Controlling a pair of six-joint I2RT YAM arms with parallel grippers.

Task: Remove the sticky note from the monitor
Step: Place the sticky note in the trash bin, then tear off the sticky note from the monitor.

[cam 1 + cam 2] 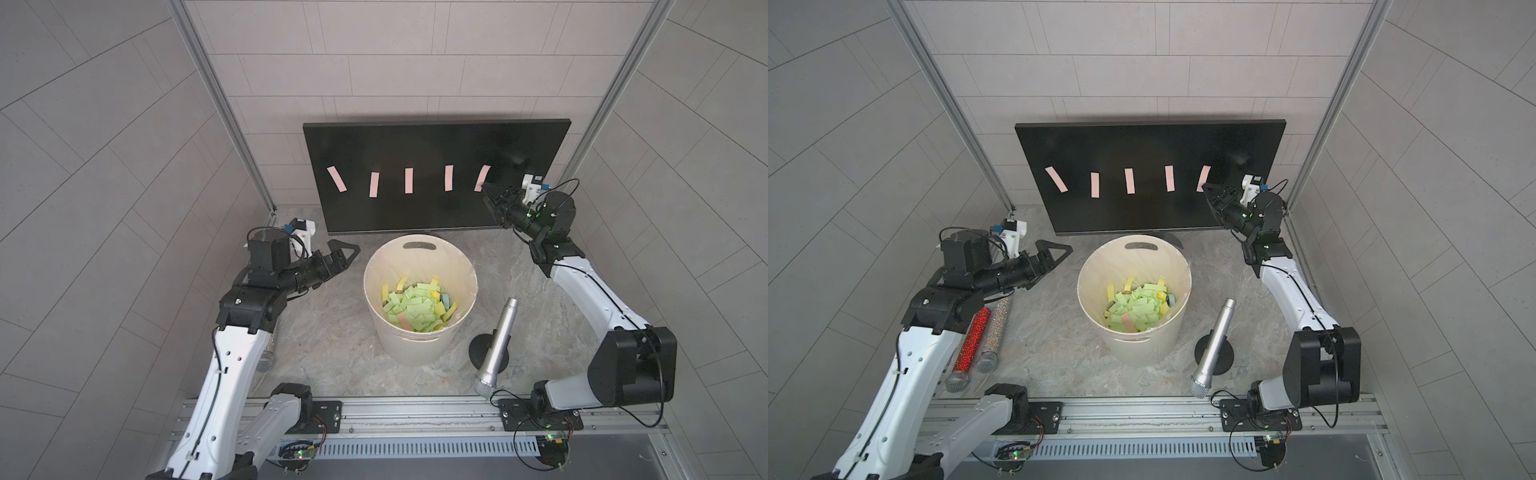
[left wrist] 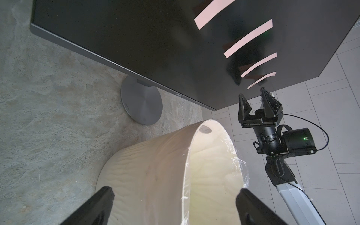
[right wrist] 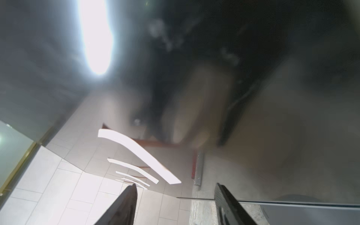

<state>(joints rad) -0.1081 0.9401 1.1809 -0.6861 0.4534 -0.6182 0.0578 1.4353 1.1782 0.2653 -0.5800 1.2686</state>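
Hovering at the middle left of both top views, the left arm [image 1: 266, 286] is aiming toward the cream bucket [image 1: 415, 353] at the centre of the worktop [image 1: 332, 353]. The left jaws are standing spread fully wide, with nothing between them.

Above the bucket, the monitor [image 1: 436, 145] is standing upright. Five pink strips are sticking to its dark glass in a row across the middle of the frame. The sticky note [image 1: 482, 178] being worked on is, by my judgement, the rightmost one, leaning slightly at the centre right of the screen.

Just beside its lower end, the right arm [image 1: 536, 216] is pointing at the glass. The right jaws are standing partly open and gripping nothing, with the strip's lower tip lying just ahead of their gap in the right wrist view.

The note is probably behaving like thin paper: almost weightless, limp, easily creased or torn, and clinging only by light adhesive. It seems to be bowing off the glass, so its loose lower end is looking like the best place to pinch before peeling gently along its length. The glossy screen is likely the fragile part, so the tips should be closing on paper rather than pressing on glass.
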